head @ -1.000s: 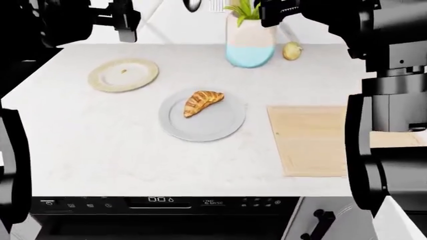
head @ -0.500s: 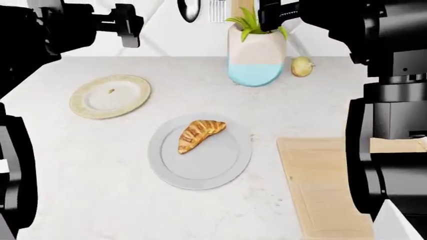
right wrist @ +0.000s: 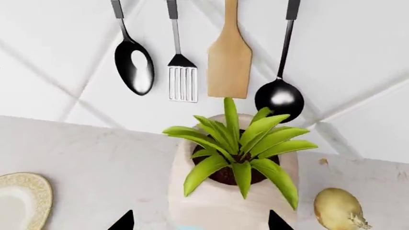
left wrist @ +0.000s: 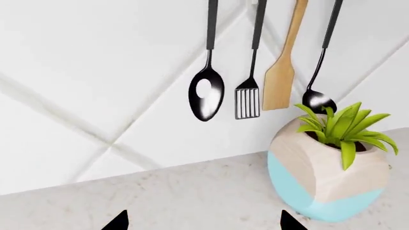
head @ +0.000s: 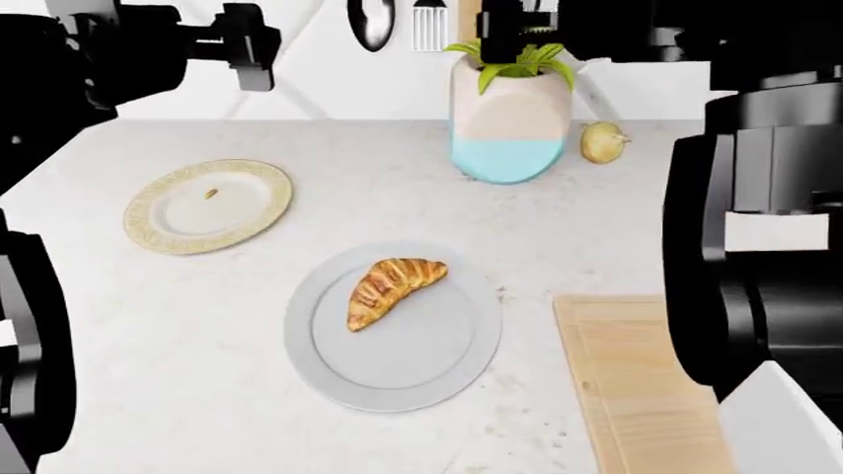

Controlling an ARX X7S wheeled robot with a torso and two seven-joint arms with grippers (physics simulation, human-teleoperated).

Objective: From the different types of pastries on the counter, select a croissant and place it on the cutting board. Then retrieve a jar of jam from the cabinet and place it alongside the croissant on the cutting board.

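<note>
text: none legible | labels: none seen on vase (head: 511,118), plates or cutting board (head: 646,385) | brands: none | numbers: 0 read | signs: none found in any view

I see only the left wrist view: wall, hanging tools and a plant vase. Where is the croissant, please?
Observer: The croissant lies on a round grey plate, on the counter in front of the vase.
Operator: Is the cutting board near it?
Observer: Yes, the cutting board lies to the plate's right; the right arm hides part of it.
Operator: Is there another plate?
Observer: Yes, a cream plate with a small crumb-like bit on it lies further left.
Operator: Anything beside the vase?
Observer: A small yellowish fruit sits at its right.
</note>
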